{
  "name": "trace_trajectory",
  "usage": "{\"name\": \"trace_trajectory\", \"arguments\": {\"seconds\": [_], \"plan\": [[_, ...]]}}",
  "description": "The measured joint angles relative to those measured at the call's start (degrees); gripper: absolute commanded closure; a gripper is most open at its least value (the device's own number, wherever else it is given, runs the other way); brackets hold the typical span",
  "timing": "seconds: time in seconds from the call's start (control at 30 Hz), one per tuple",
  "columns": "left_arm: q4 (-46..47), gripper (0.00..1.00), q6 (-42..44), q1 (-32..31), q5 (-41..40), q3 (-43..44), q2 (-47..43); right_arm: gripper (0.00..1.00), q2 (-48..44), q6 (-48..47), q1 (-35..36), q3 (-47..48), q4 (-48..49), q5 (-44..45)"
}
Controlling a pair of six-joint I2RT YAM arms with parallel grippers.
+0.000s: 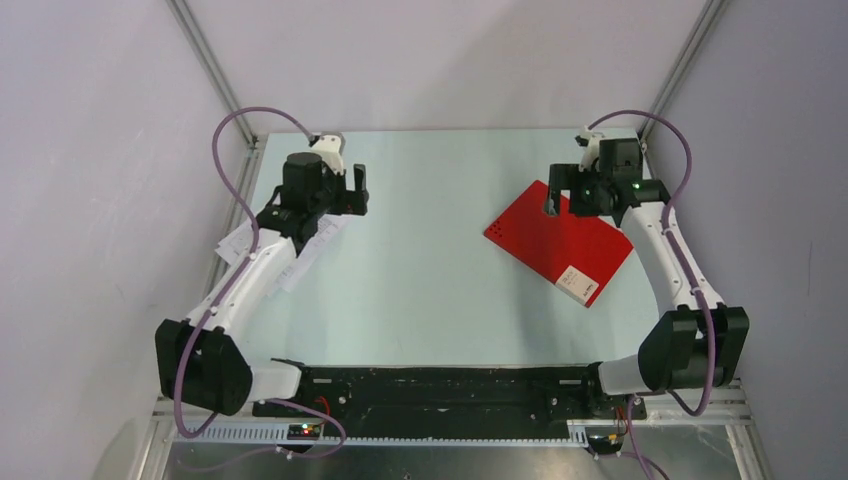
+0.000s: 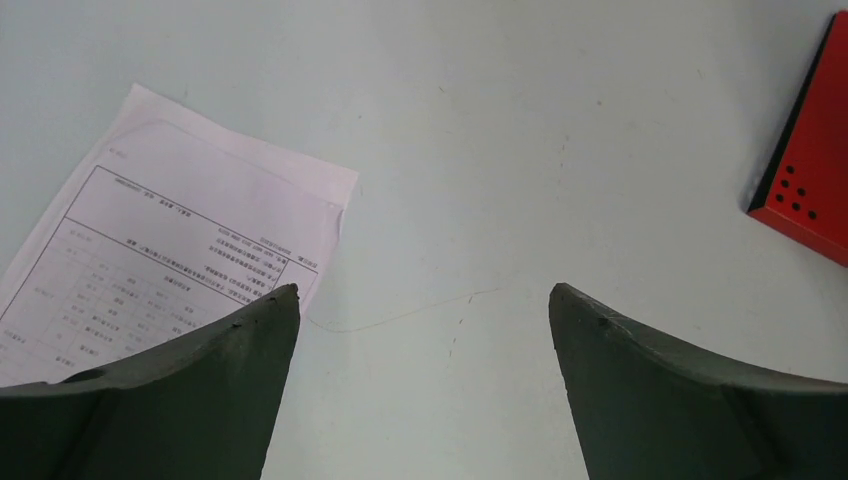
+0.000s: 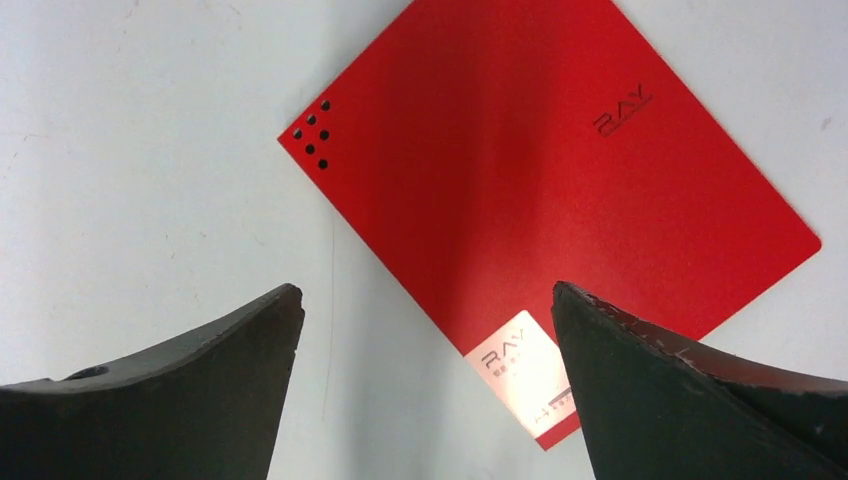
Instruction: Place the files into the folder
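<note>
I am hovering with both pairs of jaws spread, judging the closed folder [image 3: 560,170] stiff, best taken at its cover edge, the papers [image 2: 170,250] limp.

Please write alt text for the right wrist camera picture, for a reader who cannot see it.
A closed red folder lies flat and askew on a pale table, with a small white label near its lower edge. The right gripper is open above it, its two dark fingers at the bottom of the picture.
</note>
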Motion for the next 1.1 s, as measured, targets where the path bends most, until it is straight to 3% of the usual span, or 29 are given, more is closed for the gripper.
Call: {"name": "trace_trajectory", "arguments": {"seconds": [0.1, 0.2, 0.33, 0.4, 0.77, 1.1], "plan": [[-0.13, 0.0, 0.83, 0.0, 1.77, 0.0, 1.09, 0.01, -0.46, -0.87, -3.82, -0.35, -2.75, -5.86], [-0.26, 0.0, 1.99, -0.02, 3.08, 0.0, 2.4, 0.0, -0.48, -0.44, -15.28, -2.05, -4.94, -16.13], [-0.35, 0.0, 4.0, -0.5, 4.55, 0.0, 3.39, 0.02, 0.04, 1.09, -29.59, -6.03, -7.82, -21.73], [-0.35, 0.01, 4.59, -1.01, 5.11, 0.0, 3.65, 0.05, 0.87, 1.79, -33.16, -7.78, -9.25, -22.36], [-0.39, 0.01, 4.96, -3.28, 7.3, 0.26, 5.46, 0.08, 4.42, 7.61, -36.81, -17.62, -11.21, -23.45], [-1.2, 0.01, 6.14, -3.28, 7.26, 2.23, 5.49, 0.13, 10.84, 12.09, -37.81, -18.93, -7.45, -22.49]]}}
